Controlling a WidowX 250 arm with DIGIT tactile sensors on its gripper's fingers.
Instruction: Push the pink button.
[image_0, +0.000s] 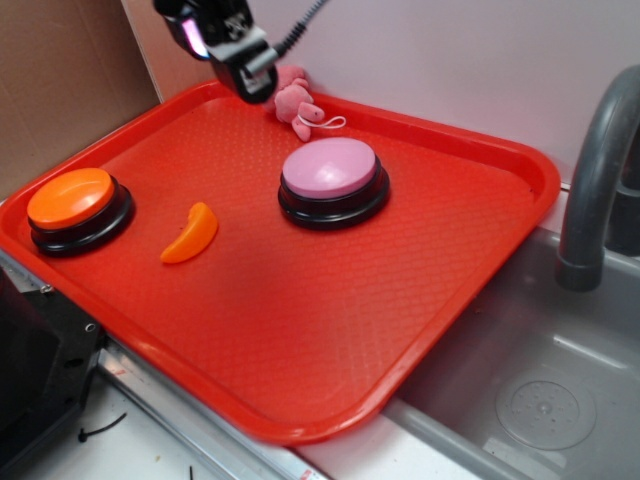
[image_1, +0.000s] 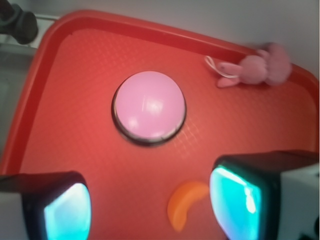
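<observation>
The pink button (image_0: 331, 170) has a pale pink dome on a black round base and sits near the middle of the red tray (image_0: 330, 330). From the wrist camera the pink button (image_1: 148, 106) lies ahead of the fingers, below them on the tray. My gripper (image_0: 250, 72) hangs high above the tray's far left part, behind and left of the button, not touching it. In the wrist view my gripper (image_1: 150, 205) is open, and nothing is between its cyan pads (image_1: 232, 202).
An orange button (image_0: 78, 208) on a black base sits at the tray's left. An orange crescent piece (image_0: 190, 235) lies between the two buttons. A small pink plush toy (image_0: 298, 103) rests at the far rim. A grey sink (image_0: 540, 400) and faucet (image_0: 600, 170) are at right.
</observation>
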